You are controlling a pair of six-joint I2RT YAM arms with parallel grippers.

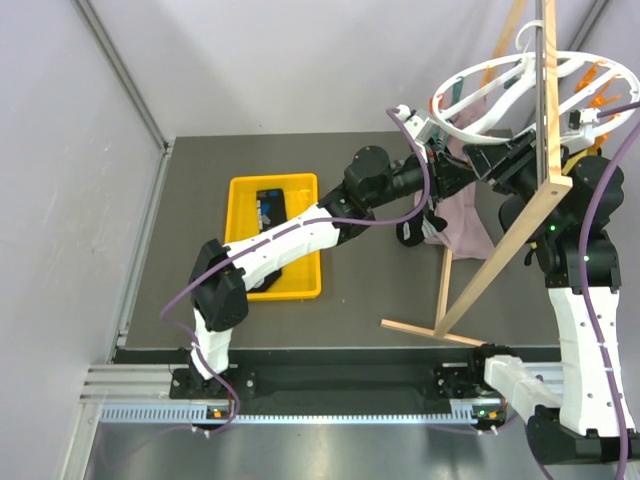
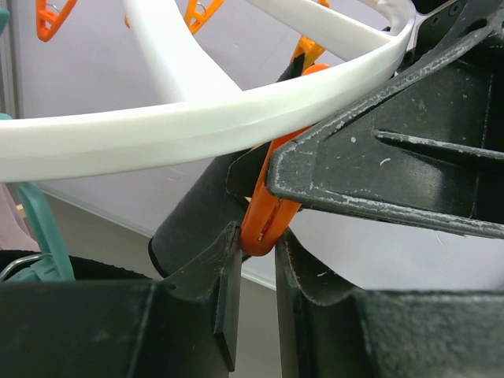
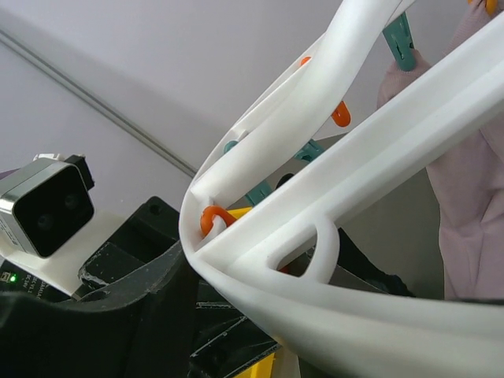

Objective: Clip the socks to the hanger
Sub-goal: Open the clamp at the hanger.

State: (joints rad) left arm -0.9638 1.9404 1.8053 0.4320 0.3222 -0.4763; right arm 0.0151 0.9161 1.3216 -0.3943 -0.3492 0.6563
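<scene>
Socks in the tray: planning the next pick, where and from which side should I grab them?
Best pinch the socks at their exposed far end from above: they lie flat in the yellow tray, whose walls block side approaches, and the left arm covers the rest.

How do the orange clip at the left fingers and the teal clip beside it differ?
Colour: the orange clip versus the teal clip. State: the orange clip's lower end looks pinched by the fingers of the left gripper; the teal clip hangs untouched. Place, in the left wrist view: the orange clip is mid-frame, the teal clip at the left edge. Both hang under the white ring of the hanger.
</scene>
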